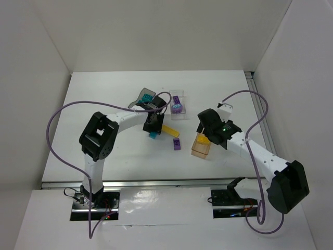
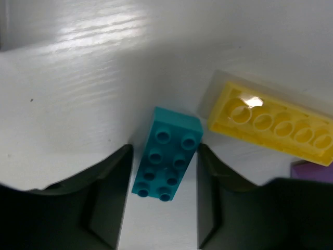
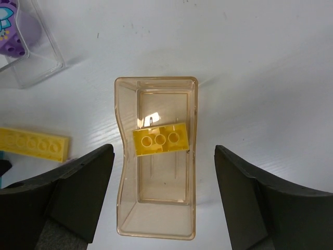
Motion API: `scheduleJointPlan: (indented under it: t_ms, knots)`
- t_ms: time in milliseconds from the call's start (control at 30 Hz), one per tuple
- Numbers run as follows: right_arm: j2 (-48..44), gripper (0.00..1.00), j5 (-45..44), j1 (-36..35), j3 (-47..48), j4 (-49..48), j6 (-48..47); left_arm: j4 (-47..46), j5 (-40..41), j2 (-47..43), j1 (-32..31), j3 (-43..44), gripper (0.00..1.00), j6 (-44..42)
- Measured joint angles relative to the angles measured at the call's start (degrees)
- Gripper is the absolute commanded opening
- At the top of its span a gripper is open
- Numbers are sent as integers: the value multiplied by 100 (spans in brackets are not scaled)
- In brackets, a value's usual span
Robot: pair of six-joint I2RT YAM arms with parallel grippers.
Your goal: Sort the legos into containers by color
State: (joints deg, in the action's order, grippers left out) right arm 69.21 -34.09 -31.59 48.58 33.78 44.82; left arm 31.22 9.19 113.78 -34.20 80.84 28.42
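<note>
Fingers of the left gripper (image 2: 164, 166) straddle the teal brick (image 2: 166, 156) just beside the long yellow brick (image 2: 276, 125), whether already clenched I cannot tell; light, stiff and slick, it likely needs pinching on its long sides, and the right gripper (image 3: 162, 156) stands released.

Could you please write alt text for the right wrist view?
A translucent tan tray holding one yellow brick sits below the open right pincer. A long yellow brick lies on the table to its left, a clear tray beyond.
</note>
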Motion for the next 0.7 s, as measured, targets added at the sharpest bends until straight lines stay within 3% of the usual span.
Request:
scheduleJointPlan:
  t_ms: [100, 167, 500, 700]
  knots:
    - [-149, 85, 0, 2, 28, 142, -26, -22, 28, 175, 2, 208, 32, 7]
    - [-170, 85, 26, 2, 35, 210, -92, 17, 74, 175, 0, 245, 26, -15]
    - [22, 85, 1029, -317, 479, -162, -1370, 977, 341, 33, 424, 1432, 25, -280]
    - [1189, 88, 1692, -796, 1425, -584, -2304, 1351, 533, 136, 1189, 2610, 25, -321]
